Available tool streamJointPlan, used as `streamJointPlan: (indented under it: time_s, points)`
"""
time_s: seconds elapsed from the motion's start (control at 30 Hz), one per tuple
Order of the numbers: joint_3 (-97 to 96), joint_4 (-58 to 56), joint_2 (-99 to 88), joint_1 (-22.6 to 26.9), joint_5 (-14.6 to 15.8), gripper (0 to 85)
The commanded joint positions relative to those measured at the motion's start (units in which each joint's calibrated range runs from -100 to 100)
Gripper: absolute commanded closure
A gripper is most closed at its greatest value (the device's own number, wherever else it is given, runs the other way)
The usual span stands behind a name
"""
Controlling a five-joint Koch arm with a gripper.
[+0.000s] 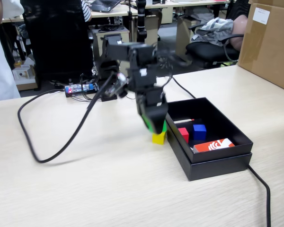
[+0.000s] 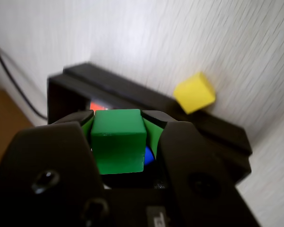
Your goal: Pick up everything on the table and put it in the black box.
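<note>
My gripper (image 2: pixel 117 124) is shut on the green cube (image 2: pixel 118 140), which sits squarely between the two green-lined jaws. In the fixed view the gripper (image 1: pixel 155 126) hangs above the table (image 1: pixel 109 179), just left of the black box (image 1: pixel 213 163), with a sliver of the green cube (image 1: pixel 163 127) showing. The yellow cube (image 1: pixel 158 137) rests on the table against the box's left wall, right below the gripper; in the wrist view the yellow cube (image 2: pixel 194 92) lies beyond the black box (image 2: pixel 146 97). Inside the box lie the red cube (image 1: pixel 183 134) and the blue cube (image 1: pixel 199 131).
An orange-and-white packet (image 1: pixel 213 145) lies in the box's near corner. A thick black cable (image 1: pixel 57 142) loops across the table to the left of the arm, and another cable (image 1: pixel 262 189) runs off the box's right corner. A big brown carton (image 1: pixel 270 42) stands at the back right.
</note>
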Motion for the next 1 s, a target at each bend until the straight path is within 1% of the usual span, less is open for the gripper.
streamJointPlan:
  time_s: [0.0,0.13,0.23,0.27,0.33,0.37,0.47,0.5,0.63,0.7,0.8,0.9,0.97]
  points:
    - [3.07,0.32,-6.94,3.66,1.37,81.9]
    - [4.88,0.32,2.01,6.84,2.69,81.8]
    - [6.51,0.32,9.24,7.96,3.76,81.5]
    - [11.77,0.32,18.31,8.64,4.64,81.3]
    - [14.04,0.32,21.17,8.69,4.64,81.0]
    - [14.04,0.23,22.55,8.60,4.59,68.5]
    - [14.04,-0.98,23.24,8.45,4.49,60.0]
    - [13.95,-1.32,23.01,8.30,4.49,60.0]
    - [12.23,-1.58,17.62,7.86,4.49,60.0]
    - [8.96,-1.58,9.93,7.28,4.40,57.6]
    - [4.43,-1.58,0.18,6.45,4.25,57.5]
    - [-1.74,-1.58,-9.23,5.81,4.00,46.3]
    - [-4.64,-2.53,-14.51,5.08,4.05,45.9]
